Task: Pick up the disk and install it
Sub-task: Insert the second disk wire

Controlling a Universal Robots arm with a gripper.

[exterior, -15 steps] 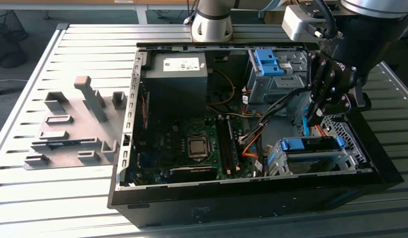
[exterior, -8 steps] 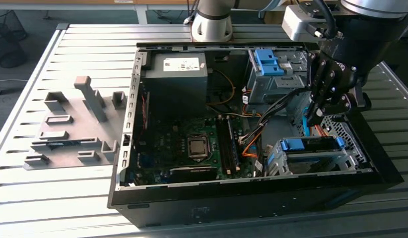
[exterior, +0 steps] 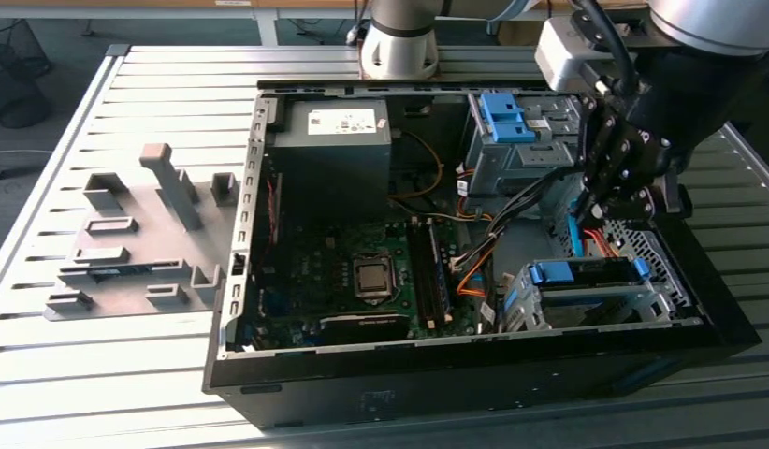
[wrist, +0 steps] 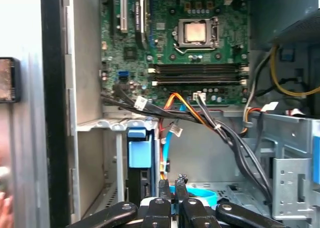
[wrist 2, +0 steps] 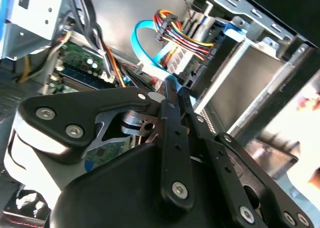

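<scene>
Your black two-fingered gripper (exterior: 605, 208) hangs inside the open black computer case (exterior: 359, 398), at about three o'clock in the exterior view, above the bundle of black, orange and red cables (exterior: 510, 224) that crosses the case floor. In the first wrist view the black fingertips (wrist: 180, 182) stand almost together, with only a thin slit between them. Something thin sits in that slit: they hold a curved light-blue flat cable (wrist: 197, 193). In the second wrist view the same narrow fingers (wrist 2: 170, 95) run side by side toward the light-blue cable and a plug of red, yellow and black wires (wrist 2: 177, 28). You can take the tool as nearly closed and holding the light-blue cable.

The disk (exterior: 587, 273), with its bright blue plastic carrier frame, already lies in the grey metal drive cage (exterior: 534, 309) at roughly six o'clock from the gripper in the exterior view, close below it. In the first wrist view you see its blue end (wrist: 137, 153) seated between the cage walls, just beside the fingers. A separate blue plastic bracket (exterior: 500, 117) sits atop the upper grey bay at eleven o'clock from the tool. The green motherboard (exterior: 347, 281) lies at nine o'clock, and a grey moulded fixture tray (exterior: 135, 243) rests on the slatted metal table (exterior: 110, 374) outside the case.
</scene>
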